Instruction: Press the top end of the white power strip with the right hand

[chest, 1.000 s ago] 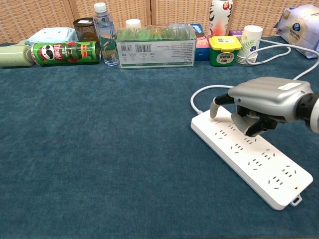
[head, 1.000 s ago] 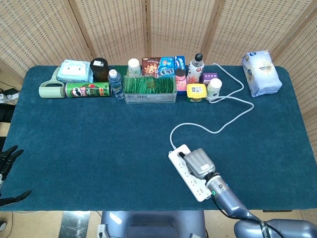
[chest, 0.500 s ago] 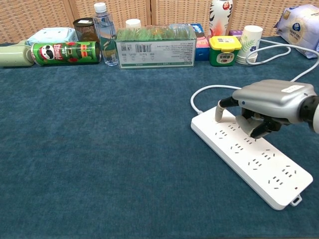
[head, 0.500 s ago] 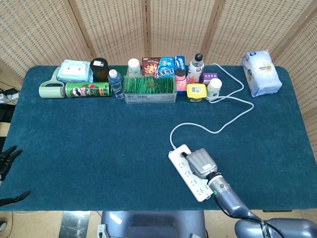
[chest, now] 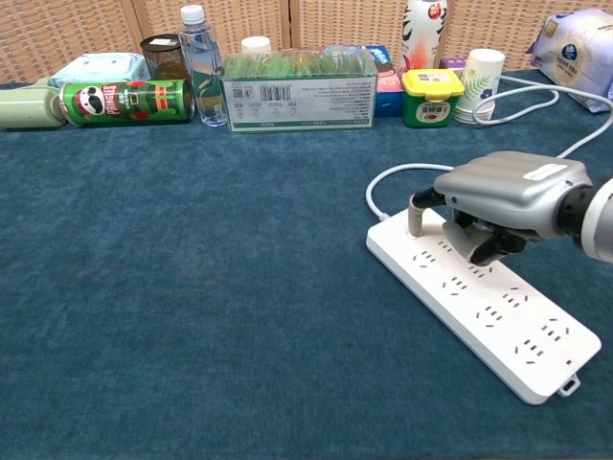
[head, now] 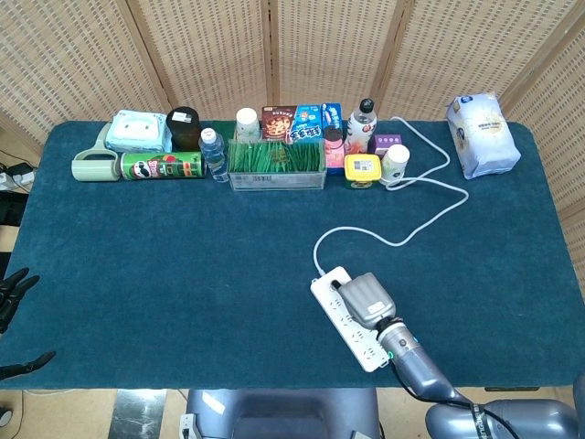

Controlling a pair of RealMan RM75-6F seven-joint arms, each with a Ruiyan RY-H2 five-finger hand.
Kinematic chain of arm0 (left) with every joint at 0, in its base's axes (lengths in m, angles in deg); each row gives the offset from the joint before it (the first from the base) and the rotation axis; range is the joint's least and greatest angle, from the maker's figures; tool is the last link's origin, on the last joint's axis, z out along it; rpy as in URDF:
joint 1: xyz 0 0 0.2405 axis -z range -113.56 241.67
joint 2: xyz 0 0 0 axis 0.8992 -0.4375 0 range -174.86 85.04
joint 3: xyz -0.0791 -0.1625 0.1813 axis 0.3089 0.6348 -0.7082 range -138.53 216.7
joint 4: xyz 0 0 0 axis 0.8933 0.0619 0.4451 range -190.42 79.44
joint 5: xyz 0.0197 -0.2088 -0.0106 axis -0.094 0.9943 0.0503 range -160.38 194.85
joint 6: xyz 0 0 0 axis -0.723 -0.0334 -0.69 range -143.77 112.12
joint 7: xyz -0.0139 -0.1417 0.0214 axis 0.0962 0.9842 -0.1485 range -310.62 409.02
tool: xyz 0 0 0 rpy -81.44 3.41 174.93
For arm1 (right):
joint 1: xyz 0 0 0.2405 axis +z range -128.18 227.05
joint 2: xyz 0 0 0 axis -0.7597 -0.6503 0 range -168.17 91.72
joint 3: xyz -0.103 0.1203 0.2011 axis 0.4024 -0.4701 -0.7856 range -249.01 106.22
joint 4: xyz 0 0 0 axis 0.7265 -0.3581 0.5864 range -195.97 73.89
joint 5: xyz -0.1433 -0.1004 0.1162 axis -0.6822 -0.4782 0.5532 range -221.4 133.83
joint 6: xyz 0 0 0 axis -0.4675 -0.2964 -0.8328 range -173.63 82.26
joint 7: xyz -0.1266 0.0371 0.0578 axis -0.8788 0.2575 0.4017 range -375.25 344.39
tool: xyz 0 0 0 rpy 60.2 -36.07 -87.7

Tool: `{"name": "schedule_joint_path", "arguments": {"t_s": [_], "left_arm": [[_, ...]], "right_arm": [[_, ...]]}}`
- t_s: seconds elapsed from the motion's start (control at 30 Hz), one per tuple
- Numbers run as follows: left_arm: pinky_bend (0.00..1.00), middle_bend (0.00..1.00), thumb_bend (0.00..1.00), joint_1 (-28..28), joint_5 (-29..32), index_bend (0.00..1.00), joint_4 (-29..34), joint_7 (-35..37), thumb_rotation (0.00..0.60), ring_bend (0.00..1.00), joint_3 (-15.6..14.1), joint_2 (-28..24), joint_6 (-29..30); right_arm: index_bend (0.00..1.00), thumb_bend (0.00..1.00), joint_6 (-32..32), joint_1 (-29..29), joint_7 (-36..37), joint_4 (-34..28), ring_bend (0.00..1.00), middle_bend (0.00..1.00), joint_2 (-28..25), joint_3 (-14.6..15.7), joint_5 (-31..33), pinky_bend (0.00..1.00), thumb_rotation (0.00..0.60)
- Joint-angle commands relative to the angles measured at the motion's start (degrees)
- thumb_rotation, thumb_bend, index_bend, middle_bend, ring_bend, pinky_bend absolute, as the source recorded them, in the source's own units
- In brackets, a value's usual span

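Observation:
The white power strip [head: 364,350] [chest: 501,323] lies slanted on the blue cloth near the front edge, with its cable end pointing to the back left. My right hand [head: 367,297] [chest: 505,192] hovers over that far end. One finger [chest: 416,218] reaches down and touches the strip close to where the cable comes out, while the other fingers are curled under the palm and hold nothing. My left hand [head: 13,294] shows only as dark, spread fingers over the table's left end, empty.
The white cable [head: 402,240] loops from the strip toward the back right. Along the back stand a Pringles can [head: 162,165], a water bottle [head: 213,154], a clear box of green items [head: 276,163], a yellow-lidded jar [head: 363,169], a paper cup [head: 395,164] and a white bag [head: 482,134].
My right hand drifted slightly right, then back left, its fingertip staying on the strip's cable end. The strip and my left hand have not visibly moved.

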Motion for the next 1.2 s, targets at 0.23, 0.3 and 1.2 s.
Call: {"name": "schedule_joint_path", "arguments": {"t_s": [0.23,0.3,1.2], "left_arm": [[0.02,0.00,0.11,0.00,0.02,0.00,-0.27,0.57,0.600,0.00,0.06,-0.13,0.12],[0.02,0.00,0.11,-0.05,0.03,0.00,-0.34,0.71,0.600,0.00,0.08,-0.14,0.24],[0.02,0.00,0.11,-0.40,-0.62,0.00,-0.76,2.27,0.600,0.00,-0.13,-0.59,1.07]], "right_arm": [[0.29,0.85,-1.61,0.91,-2.23,0.12,1.00,0.91,0.74,0.72,1.82,1.00,0.600],[0.29,0.85,-1.91,0.93,-2.58,0.08,1.00,0.91,0.79,1.14,1.79,1.00,0.600],[0.16,0.50,-16.13,-7.70,17.65,-4.97,0.88,0.72,-8.45,1.84,-22.34,0.94,0.600]]}}
